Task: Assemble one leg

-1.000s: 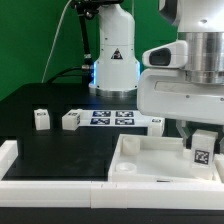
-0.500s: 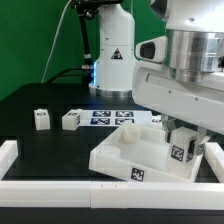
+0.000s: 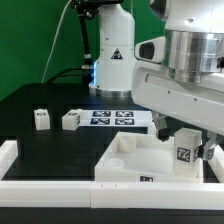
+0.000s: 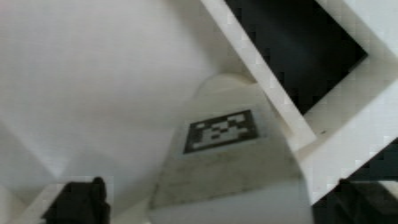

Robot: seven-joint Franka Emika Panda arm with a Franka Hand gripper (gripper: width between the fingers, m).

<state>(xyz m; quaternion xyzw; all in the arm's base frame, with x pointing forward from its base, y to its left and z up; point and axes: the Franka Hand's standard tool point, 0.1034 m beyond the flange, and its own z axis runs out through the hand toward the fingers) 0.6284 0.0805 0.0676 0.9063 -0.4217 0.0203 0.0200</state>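
My gripper [image 3: 185, 160] is open around a leg [image 3: 183, 148], a chunky white post with a square tag facing the camera. The leg stands upright at the right corner of the large white tray-shaped part [image 3: 128, 162]. In the wrist view the leg [image 4: 228, 150] stands between my two dark fingers [image 4: 75, 202], with the tray's rim behind it, and my gripper [image 4: 217, 208] sits near the top of the leg. Two more legs [image 3: 41, 119] [image 3: 71, 120] stand on the black table at the exterior view's left.
The marker board [image 3: 110, 117] lies behind the tray. A low white wall [image 3: 50, 187] runs along the table's front and left edges. The robot base [image 3: 113, 62] stands at the back, before a green backdrop.
The tray has swung and shifted on the table under the leg. The gripper with the leg moved a little toward the exterior view's left. The loose legs have not moved.
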